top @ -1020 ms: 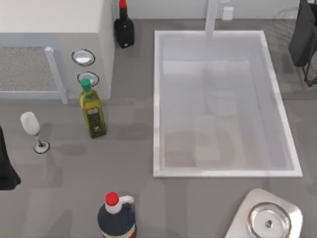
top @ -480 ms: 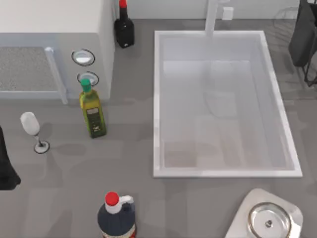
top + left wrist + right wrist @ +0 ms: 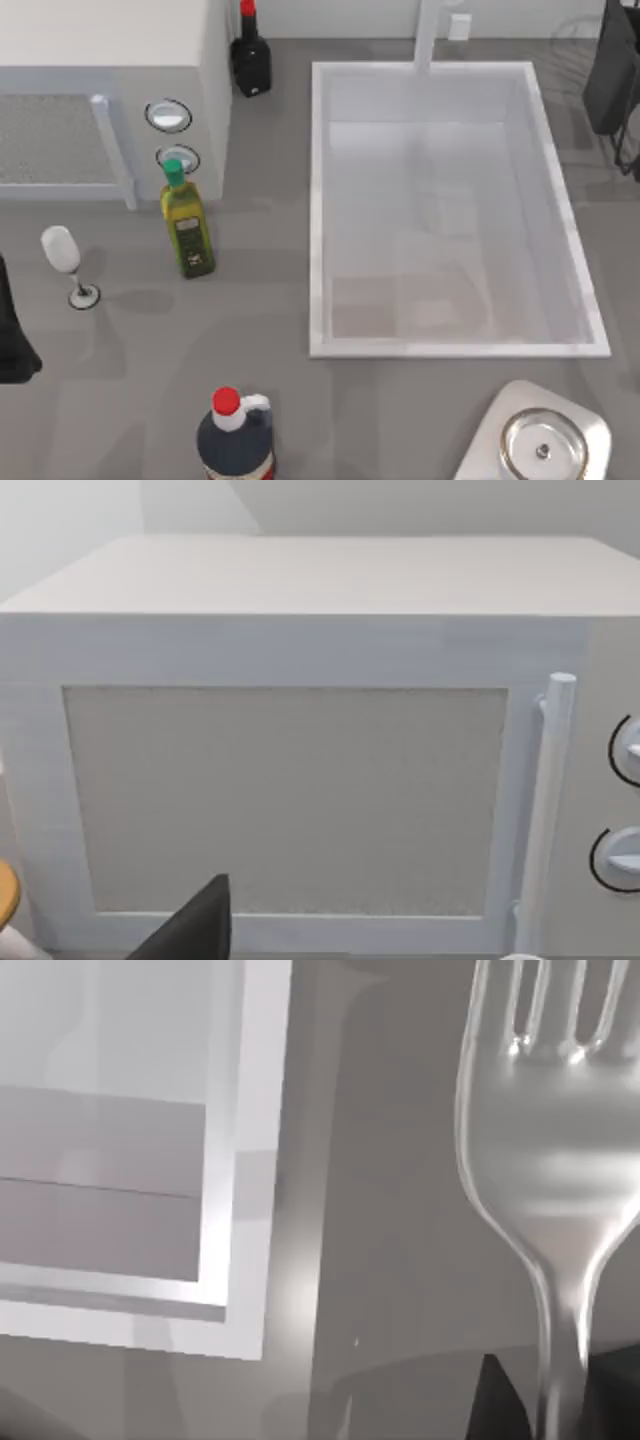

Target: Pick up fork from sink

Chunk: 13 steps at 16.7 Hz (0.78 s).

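The right tool (image 3: 560, 1405) grips the fork (image 3: 545, 1150) by its handle, tines ahead, with the sink (image 3: 240, 1160) rim off to its side.

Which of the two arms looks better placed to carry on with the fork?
The right: its wrist camera shows the fork close up beyond the sink rim, while the left arm faces the microwave.

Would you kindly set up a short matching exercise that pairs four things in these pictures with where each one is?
Things:
1. fork
2. olive oil bottle
3. wine glass
4. steel pot

Places:
A. near the table's left edge
B. near corner, right of the table
C. close before the right wrist camera, beyond the sink rim
D. in front of the microwave dials

Pairs: 1-C, 2-D, 3-A, 4-B
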Each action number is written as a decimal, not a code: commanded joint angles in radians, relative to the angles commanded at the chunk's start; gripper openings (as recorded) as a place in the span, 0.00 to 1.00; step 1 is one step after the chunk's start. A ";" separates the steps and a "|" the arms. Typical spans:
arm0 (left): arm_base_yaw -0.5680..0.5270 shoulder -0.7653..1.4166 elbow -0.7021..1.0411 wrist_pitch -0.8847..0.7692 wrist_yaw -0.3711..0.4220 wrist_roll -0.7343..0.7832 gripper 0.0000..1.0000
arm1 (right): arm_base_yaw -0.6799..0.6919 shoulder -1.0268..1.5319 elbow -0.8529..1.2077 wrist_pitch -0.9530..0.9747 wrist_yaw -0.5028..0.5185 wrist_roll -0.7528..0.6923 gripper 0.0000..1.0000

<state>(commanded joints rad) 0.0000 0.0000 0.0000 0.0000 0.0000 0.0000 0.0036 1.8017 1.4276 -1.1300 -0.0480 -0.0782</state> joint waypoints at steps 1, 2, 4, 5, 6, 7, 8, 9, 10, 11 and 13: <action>0.000 0.000 0.000 0.000 0.000 0.000 1.00 | -0.001 0.004 -0.037 0.034 0.005 0.006 0.00; 0.000 0.000 0.000 0.000 0.000 0.000 1.00 | -0.004 0.010 -0.074 0.067 0.011 0.014 0.00; 0.000 0.000 0.000 0.000 0.000 0.000 1.00 | -0.017 0.029 -0.138 0.128 0.027 0.031 0.00; 0.000 0.000 0.000 0.000 0.000 0.000 1.00 | -0.027 0.039 -0.163 0.154 0.035 0.039 0.00; 0.000 0.000 0.000 0.000 0.000 0.000 1.00 | -0.037 0.047 -0.183 0.171 0.042 0.045 0.00; 0.000 0.000 0.000 0.000 0.000 0.000 1.00 | -0.045 0.051 -0.194 0.181 0.047 0.049 0.00; 0.000 0.000 0.000 0.000 0.000 0.000 1.00 | -0.047 0.052 -0.197 0.182 0.049 0.050 0.00; 0.000 0.000 0.000 0.000 0.000 0.000 1.00 | -0.047 0.052 -0.197 0.182 0.049 0.050 0.00; 0.000 0.000 0.000 0.000 0.000 0.000 1.00 | -0.047 0.052 -0.197 0.182 0.049 0.050 0.00; 0.000 0.000 0.000 0.000 0.000 0.000 1.00 | -0.047 0.052 -0.197 0.182 0.049 0.050 0.00; 0.000 0.000 0.000 0.000 0.000 0.000 1.00 | -0.047 0.052 -0.197 0.182 0.049 0.050 0.15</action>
<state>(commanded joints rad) 0.0000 0.0000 0.0000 0.0000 0.0000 0.0000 -0.0432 1.8533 1.2303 -0.9477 0.0006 -0.0287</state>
